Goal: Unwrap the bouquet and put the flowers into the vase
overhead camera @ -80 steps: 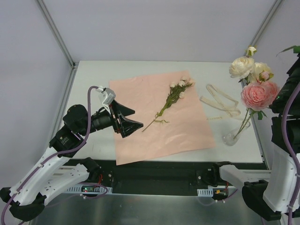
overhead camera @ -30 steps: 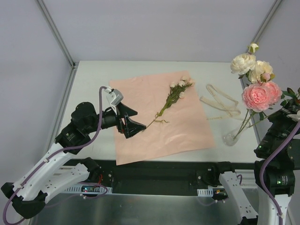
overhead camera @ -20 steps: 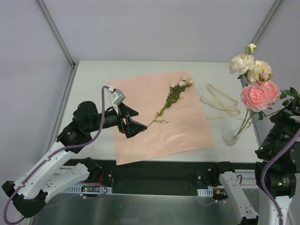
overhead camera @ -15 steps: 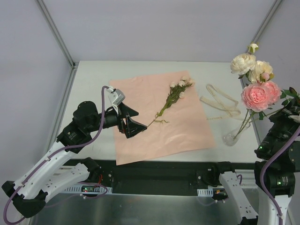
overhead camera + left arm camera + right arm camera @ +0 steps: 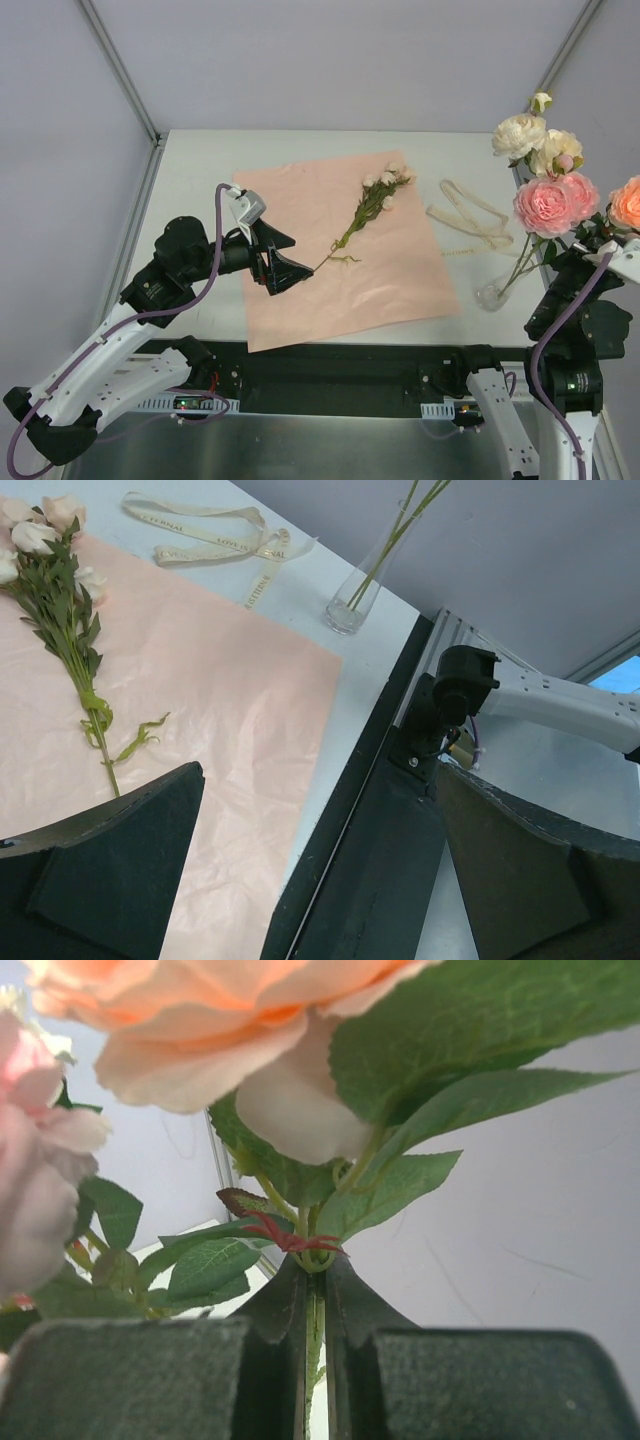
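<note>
The bouquet lies undone. Its pink paper (image 5: 340,255) is spread flat, and one sprig of small cream roses (image 5: 366,208) rests on it. The clear vase (image 5: 492,293) stands at the right and holds cream and pink flowers (image 5: 545,195). My right gripper (image 5: 612,238) is raised beside those blooms, shut on the green stem (image 5: 314,1325) of a peach rose (image 5: 190,1030) just under its leaves. My left gripper (image 5: 287,263) hovers open over the paper's left part, close to the sprig's stem end (image 5: 108,775), with nothing between its fingers.
A loose cream ribbon (image 5: 470,222) lies on the white table between the paper and the vase. The table's black front rail (image 5: 350,810) and the right arm's base (image 5: 470,685) show in the left wrist view. Grey walls close in behind and on both sides.
My right arm has shifted at the right edge, bringing the peach rose into view beside the vase's blooms. Earlier my left gripper moved toward the sprig; it has held still over the last second.
</note>
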Robot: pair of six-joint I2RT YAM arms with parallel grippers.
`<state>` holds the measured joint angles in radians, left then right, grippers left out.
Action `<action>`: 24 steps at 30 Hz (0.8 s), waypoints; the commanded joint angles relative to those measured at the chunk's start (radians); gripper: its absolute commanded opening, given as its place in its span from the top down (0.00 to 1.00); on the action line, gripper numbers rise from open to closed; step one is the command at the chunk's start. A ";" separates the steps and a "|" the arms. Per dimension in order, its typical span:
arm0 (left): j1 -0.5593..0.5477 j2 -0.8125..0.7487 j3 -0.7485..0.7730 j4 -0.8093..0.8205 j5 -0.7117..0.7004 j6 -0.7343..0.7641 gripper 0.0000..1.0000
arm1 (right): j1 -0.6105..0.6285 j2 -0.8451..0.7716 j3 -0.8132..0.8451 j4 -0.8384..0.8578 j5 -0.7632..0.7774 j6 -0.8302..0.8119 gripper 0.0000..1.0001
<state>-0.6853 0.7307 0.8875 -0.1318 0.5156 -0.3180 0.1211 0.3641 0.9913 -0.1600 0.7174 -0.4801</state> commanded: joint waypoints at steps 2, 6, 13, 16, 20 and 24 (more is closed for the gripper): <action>0.009 -0.005 -0.007 0.050 0.015 0.019 0.01 | -0.006 -0.042 -0.048 0.034 -0.013 0.034 1.00; 0.009 -0.004 -0.007 0.049 0.017 0.020 0.01 | -0.006 -0.042 -0.086 0.020 -0.027 0.055 0.99; 0.007 -0.022 -0.019 0.051 0.009 0.027 0.01 | -0.006 -0.021 -0.137 0.022 -0.044 0.077 1.00; 0.007 -0.030 -0.025 0.050 0.004 0.027 0.01 | -0.006 -0.021 -0.148 0.010 -0.050 0.080 1.00; 0.007 -0.031 -0.028 0.050 0.004 0.030 0.01 | -0.006 -0.028 -0.175 -0.015 -0.045 0.087 1.00; 0.009 -0.031 -0.028 0.049 0.006 0.031 0.01 | -0.006 -0.031 -0.194 -0.033 -0.042 0.090 1.00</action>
<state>-0.6853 0.7124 0.8608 -0.1303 0.5152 -0.3080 0.1211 0.3347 0.8097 -0.1932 0.6796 -0.4175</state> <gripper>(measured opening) 0.992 0.051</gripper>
